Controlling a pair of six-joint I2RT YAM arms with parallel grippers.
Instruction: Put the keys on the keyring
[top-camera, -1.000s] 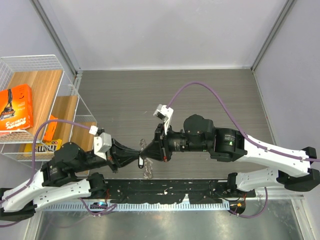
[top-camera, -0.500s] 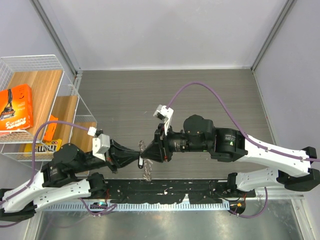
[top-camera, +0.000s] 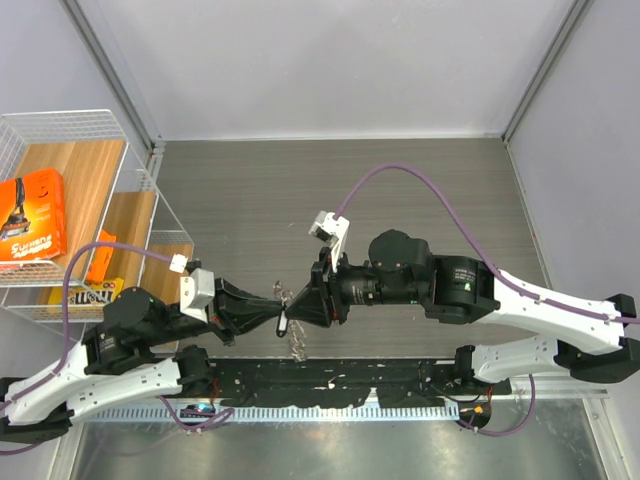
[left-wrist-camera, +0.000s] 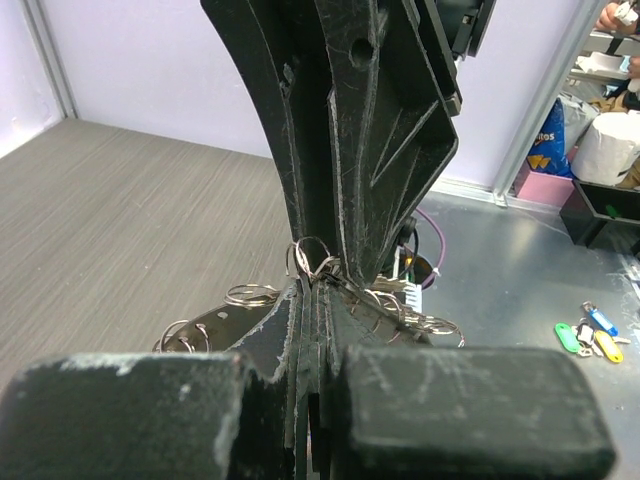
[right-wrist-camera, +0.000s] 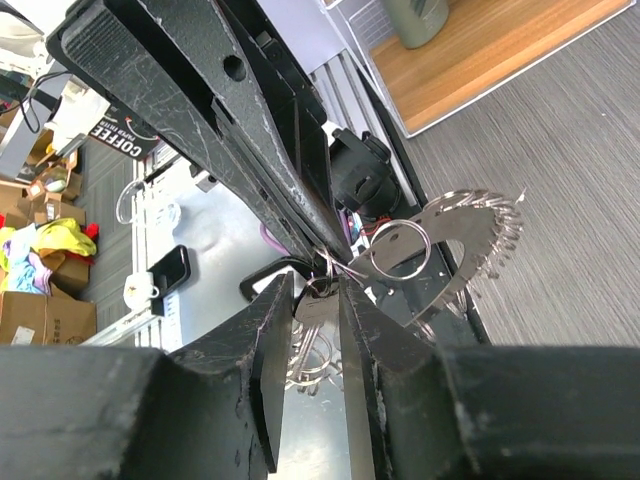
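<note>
The keyring is the big silver ring edged with small wire loops just beyond the fingertips of your right end effector (right-wrist-camera: 318, 292), up and to the right in its wrist view. The thin wire loop lying against that ring is only a small loop, closer to the fingertips. A few more wire loops (top-camera: 295, 345) dangle directly below the spot where the two end effectors meet, above the worktop (top-camera: 300, 190).

Your left end effector (left-wrist-camera: 313, 297) has its fingers pressed together on thin metal at the root of that bundle. Your right end effector has its fingers drawn nearly together, with a small piece of metal caught between them. The two meet tip to tip, and the whole bundle is carried between them, clear of the worktop.

You look to be in the middle of the threading. Picking up and bringing the parts together is done. I cannot tell whether any key has passed onto the keyring, because the overlap hides the join. What remains, by my reading, is working a key along the coil and confirming that it hangs free.
</note>
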